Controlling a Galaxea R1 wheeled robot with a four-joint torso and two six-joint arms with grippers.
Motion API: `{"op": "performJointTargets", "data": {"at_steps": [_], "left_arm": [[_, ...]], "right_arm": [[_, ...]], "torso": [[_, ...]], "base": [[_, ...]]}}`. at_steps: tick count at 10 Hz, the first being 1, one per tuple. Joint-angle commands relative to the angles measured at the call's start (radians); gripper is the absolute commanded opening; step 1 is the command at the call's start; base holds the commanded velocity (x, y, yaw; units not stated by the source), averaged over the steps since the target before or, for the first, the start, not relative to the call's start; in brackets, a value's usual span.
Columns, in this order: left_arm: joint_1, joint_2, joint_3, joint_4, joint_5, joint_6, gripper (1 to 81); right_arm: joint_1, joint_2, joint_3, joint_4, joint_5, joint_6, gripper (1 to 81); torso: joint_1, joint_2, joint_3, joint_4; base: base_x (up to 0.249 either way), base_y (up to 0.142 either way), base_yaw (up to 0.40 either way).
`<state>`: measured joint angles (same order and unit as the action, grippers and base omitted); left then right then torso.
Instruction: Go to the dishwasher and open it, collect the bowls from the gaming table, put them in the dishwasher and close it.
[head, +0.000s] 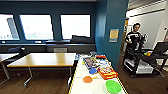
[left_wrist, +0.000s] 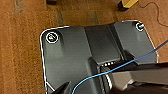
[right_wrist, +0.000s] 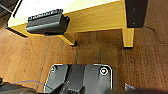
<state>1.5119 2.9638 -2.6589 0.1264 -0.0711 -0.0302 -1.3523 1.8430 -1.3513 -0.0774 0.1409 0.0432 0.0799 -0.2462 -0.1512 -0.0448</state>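
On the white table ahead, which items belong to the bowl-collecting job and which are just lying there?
Belongs to the job:
- green bowl
- orange bowl
- blue bowl
- white gaming table they sit on

Just lying about:
- red game box
- flat board-game box further back
- wooden-topped table
- person at the black cart
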Motion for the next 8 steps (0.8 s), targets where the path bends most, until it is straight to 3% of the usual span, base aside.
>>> {"op": "performJointTargets", "data": {"at_steps": [1, 3, 4, 5, 8], "left_arm": [[-0.058, -0.008, -0.001, -0.004, 0.047, -0.002, 81.1], [-0.058, -0.006, -0.001, -0.004, 0.043, -0.004, 81.1], [-0.058, -0.006, 0.0, -0.004, 0.047, -0.004, 81.1], [-0.058, -0.009, 0.0, -0.004, 0.047, -0.004, 81.1], [-0.06, -0.014, 0.001, -0.005, 0.047, -0.005, 81.1]], "right_arm": [[0.3, -0.325, 0.271, 0.065, -0.057, 0.006, 81.1], [0.48, -0.344, 0.325, 0.099, -0.202, 0.01, 81.1], [0.575, -0.331, 0.342, 0.107, -0.274, 0.017, 81.1], [0.68, -0.301, 0.353, 0.11, -0.371, 0.048, 81.1], [0.87, -0.242, 0.341, 0.1, -0.491, 0.122, 81.1]], "torso": [[0.0, 0.0, -0.063, 0.0], [0.0, 0.0, -0.121, 0.0], [0.0, 0.0, -0.077, 0.0], [0.001, 0.001, -0.094, 0.0], [0.002, 0.001, -0.103, 0.0]], "base": [[0.0, 0.0, 0.0], [0.0, 0.0, 0.0], [0.0, 0.0, 0.0], [0.0, 0.0, 0.0], [0.0, 0.0, 0.0]]}}
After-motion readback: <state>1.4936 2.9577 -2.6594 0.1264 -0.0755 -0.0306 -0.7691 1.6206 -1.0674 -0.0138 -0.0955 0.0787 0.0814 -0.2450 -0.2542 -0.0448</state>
